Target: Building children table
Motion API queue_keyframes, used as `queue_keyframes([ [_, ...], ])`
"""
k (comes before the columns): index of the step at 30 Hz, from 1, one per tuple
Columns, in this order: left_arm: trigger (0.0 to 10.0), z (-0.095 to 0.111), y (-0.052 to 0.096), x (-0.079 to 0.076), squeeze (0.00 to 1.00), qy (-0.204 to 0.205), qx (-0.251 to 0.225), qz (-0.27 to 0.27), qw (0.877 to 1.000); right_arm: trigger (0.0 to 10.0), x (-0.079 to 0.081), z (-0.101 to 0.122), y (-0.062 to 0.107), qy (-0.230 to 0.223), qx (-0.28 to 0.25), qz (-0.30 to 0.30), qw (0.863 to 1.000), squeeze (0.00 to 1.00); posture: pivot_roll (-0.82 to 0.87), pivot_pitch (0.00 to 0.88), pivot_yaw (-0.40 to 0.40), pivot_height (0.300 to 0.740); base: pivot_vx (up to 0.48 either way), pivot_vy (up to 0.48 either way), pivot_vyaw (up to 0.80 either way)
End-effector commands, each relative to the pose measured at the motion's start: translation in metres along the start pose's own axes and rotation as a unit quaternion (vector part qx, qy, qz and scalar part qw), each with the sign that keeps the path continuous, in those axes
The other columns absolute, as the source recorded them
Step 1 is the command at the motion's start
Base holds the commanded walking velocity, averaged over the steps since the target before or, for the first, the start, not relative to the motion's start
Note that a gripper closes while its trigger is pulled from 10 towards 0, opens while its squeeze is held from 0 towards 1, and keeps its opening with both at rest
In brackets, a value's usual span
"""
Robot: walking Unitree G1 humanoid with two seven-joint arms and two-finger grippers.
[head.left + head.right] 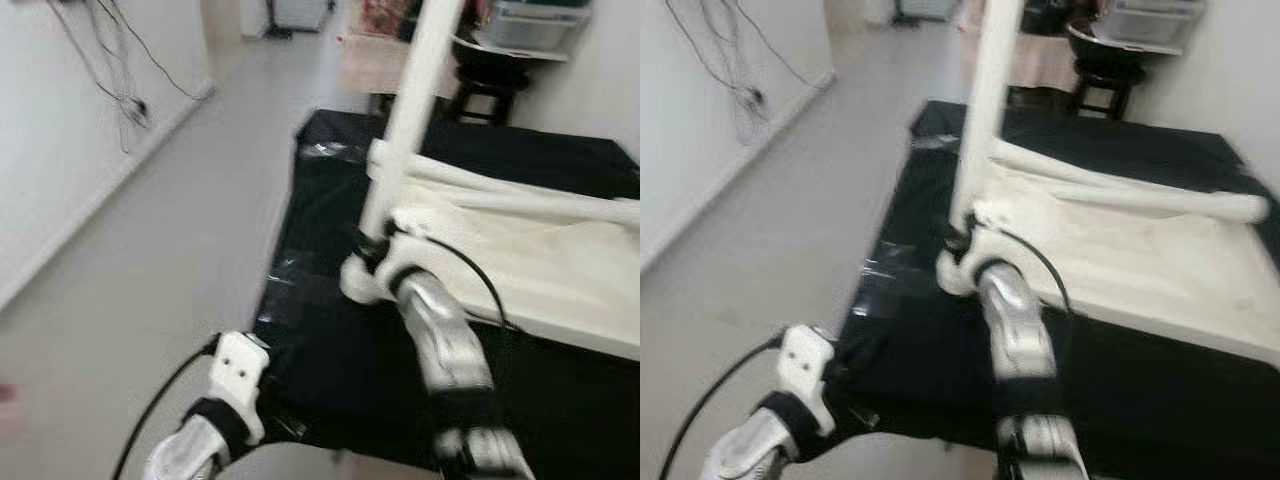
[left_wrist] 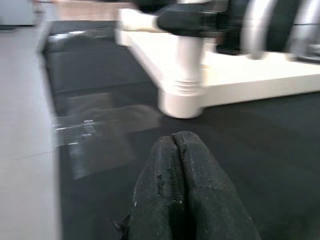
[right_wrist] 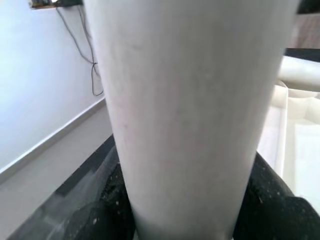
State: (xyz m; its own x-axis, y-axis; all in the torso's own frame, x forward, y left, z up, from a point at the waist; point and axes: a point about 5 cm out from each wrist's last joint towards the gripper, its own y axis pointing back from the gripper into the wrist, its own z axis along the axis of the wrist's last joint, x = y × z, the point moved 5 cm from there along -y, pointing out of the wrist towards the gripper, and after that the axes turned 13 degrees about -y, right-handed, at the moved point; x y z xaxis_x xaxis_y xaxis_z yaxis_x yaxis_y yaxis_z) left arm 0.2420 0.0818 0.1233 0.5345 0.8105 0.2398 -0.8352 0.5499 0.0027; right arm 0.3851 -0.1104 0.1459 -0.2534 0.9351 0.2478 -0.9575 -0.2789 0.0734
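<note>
The tabletop (image 1: pixel 520 270) lay upside down on the black mat (image 1: pixel 330 340) on the floor. The right hand (image 1: pixel 372 255) was clamped on the leg (image 1: pixel 410 110), which stood upright at the tabletop's near left corner, long axis vertical. The left hand (image 2: pixel 182 190), fingers together, hung low, near that corner but apart.

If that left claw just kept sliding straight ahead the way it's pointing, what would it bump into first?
Most likely the white table leg at the tabletop corner, standing dead ahead of the left gripper over the black mat. How far off is unclear.
</note>
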Motion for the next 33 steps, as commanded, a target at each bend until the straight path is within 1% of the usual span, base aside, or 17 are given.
queue_keyframes([
  [1,10.0,-0.003,-0.001,0.002,0.0,0.008,0.006,-0.001,1.0,0.0,0.006,-0.023,-0.006,0.012,0.06,0.033,0.998,0.0,0.08,0.07,-0.081,0.74,0.0,0.0,0.0],
  [5,10.0,-0.003,-0.001,0.006,0.0,0.009,0.009,0.016,1.0,0.0,0.015,-0.03,-0.005,0.013,0.067,0.048,0.996,0.0,0.08,0.067,-0.079,0.74,0.0,0.0,0.0],
  [6,10.0,-0.004,-0.001,0.011,0.0,0.011,0.011,0.033,0.999,0.0,0.023,-0.035,-0.001,0.01,0.072,0.065,0.995,0.0,0.08,0.065,-0.078,0.74,0.0,0.0,0.0],
  [8,10.0,-0.005,0.0,0.016,0.0,0.016,0.014,0.048,0.999,0.0,0.027,-0.038,0.003,0.015,0.077,0.076,0.994,0.0,0.07,0.063,-0.076,0.74,0.0,0.0,0.0],
  [9,10.0,-0.007,0.001,0.022,0.0,0.021,0.018,0.065,0.997,4.3,0.025,-0.037,0.006,0.018,0.072,0.073,0.995,0.0,0.07,0.063,-0.076,0.74,0.0,0.0,0.0],
  [10,10.0,-0.008,0.001,0.025,0.0,0.025,0.021,0.074,0.997,4.3,0.023,-0.034,0.008,0.018,0.069,0.06,0.996,0.0,0.07,0.063,-0.076,0.74,0.0,0.0,0.0],
  [11,10.0,-0.009,0.001,0.03,0.0,0.024,0.025,0.087,0.996,10.0,0.021,-0.03,0.011,0.018,0.064,0.06,0.996,0.0,0.06,0.058,-0.069,0.74,0.0,0.0,0.0],
  [12,10.0,-0.009,0.001,0.03,0.0,0.024,0.025,0.087,0.996,10.0,0.021,-0.03,0.011,0.018,0.064,0.06,0.996,0.0,0.06,0.058,-0.069,0.74,0.0,0.0,0.0],
  [13,10.0,-0.011,0.001,0.042,0.0,0.016,0.034,0.114,0.993,10.0,0.02,-0.024,0.022,0.008,0.061,0.06,0.996,1.0,0.06,0.057,-0.067,0.74,0.0,0.0,0.0],
  [14,10.0,-0.011,0.001,0.042,0.0,0.016,0.034,0.114,0.993,10.0,0.02,-0.024,0.022,0.008,0.061,0.06,0.996,1.0,0.06,0.057,-0.067,0.74,0.0,0.0,0.0],
  [16,10.0,-0.016,0.003,0.063,0.0,0.017,0.049,0.164,0.985,10.0,0.009,-0.016,0.031,-0.007,0.045,0.067,0.997,1.0,0.06,0.057,-0.065,0.74,0.0,0.0,0.0],
  [18,10.0,-0.02,0.006,0.072,0.0,0.011,0.059,0.188,0.98,10.0,0.0,-0.007,0.036,-0.019,0.026,0.081,0.996,1.0,0.05,0.058,-0.06,0.74,0.0,0.0,0.0],
  [24,10.0,-0.025,0.008,0.08,0.0,0.003,0.076,0.205,0.976,10.0,-0.011,0.003,0.053,-0.044,0.001,0.096,0.994,1.0,0.04,0.058,-0.058,0.74,0.0,0.0,0.0],
  [29,10.0,-0.028,0.011,0.087,0.0,0.0,0.086,0.217,0.972,10.0,-0.007,0.0,0.064,-0.059,0.006,0.119,0.991,0.99,0.04,0.06,-0.051,0.74,0.0,0.0,0.0],
  [30,10.0,-0.029,0.011,0.09,0.0,-0.012,0.093,0.217,0.972,10.0,-0.005,0.001,0.068,-0.063,0.005,0.129,0.99,0.39,0.04,0.06,-0.049,0.74,0.0,0.0,0.0],
  [31,10.0,-0.03,0.011,0.09,0.0,-0.018,0.1,0.211,0.972,10.0,-0.005,0.003,0.072,-0.073,0.002,0.137,0.988,0.0,0.04,0.06,-0.049,0.74,0.0,0.476,0.0],
  [33,10.0,-0.032,0.01,0.091,0.0,-0.022,0.105,0.208,0.972,10.0,-0.005,0.004,0.075,-0.079,0.0,0.143,0.986,0.0,0.04,0.06,-0.048,0.74,0.0,0.476,0.0],
])
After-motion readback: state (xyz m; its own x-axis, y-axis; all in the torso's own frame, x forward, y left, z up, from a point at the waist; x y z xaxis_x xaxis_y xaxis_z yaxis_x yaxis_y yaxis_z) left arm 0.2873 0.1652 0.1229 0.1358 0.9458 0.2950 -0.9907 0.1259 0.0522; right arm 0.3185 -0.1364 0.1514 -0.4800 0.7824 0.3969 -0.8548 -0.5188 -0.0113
